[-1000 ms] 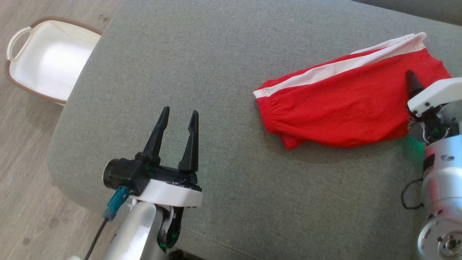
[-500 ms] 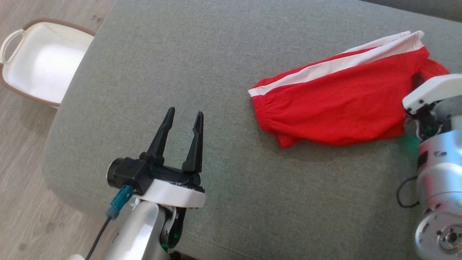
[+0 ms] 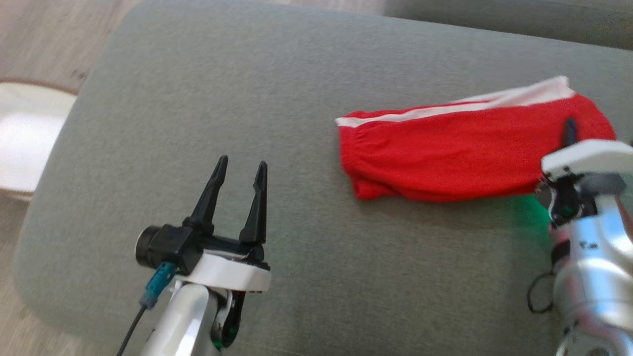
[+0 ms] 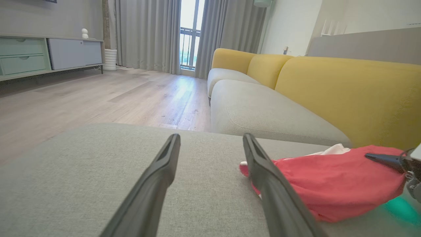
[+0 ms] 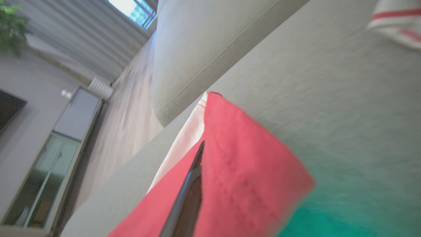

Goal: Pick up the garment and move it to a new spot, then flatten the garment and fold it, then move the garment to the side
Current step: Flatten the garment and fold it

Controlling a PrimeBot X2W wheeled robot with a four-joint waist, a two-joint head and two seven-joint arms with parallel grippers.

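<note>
The garment (image 3: pixel 445 153) is a pair of red shorts with a white side stripe, lying on the grey cushion (image 3: pixel 306 79) at the right. My right gripper (image 3: pixel 571 129) is shut on its right end, with one dark finger lying on the red cloth. In the right wrist view that gripper (image 5: pixel 200 149) pinches the garment (image 5: pixel 243 184), and the cloth hides the other finger. My left gripper (image 3: pixel 242 165) hovers open over the cushion's lower left, well apart from the shorts. In the left wrist view it (image 4: pixel 211 138) stands open, with the garment (image 4: pixel 329 177) to its right.
A white basket (image 3: pixel 20 138) sits on the wood floor left of the cushion. A grey sofa seat (image 4: pixel 263 112) with yellow backrests (image 4: pixel 345 95) lies beyond. A blurred white cloth with red stripes (image 5: pixel 394 23) lies further along the cushion.
My right gripper has closed on the garment's right end, and the cloth there has bunched and drawn up. The head camera has shifted, so the basket sits further left. The left gripper stays open.
</note>
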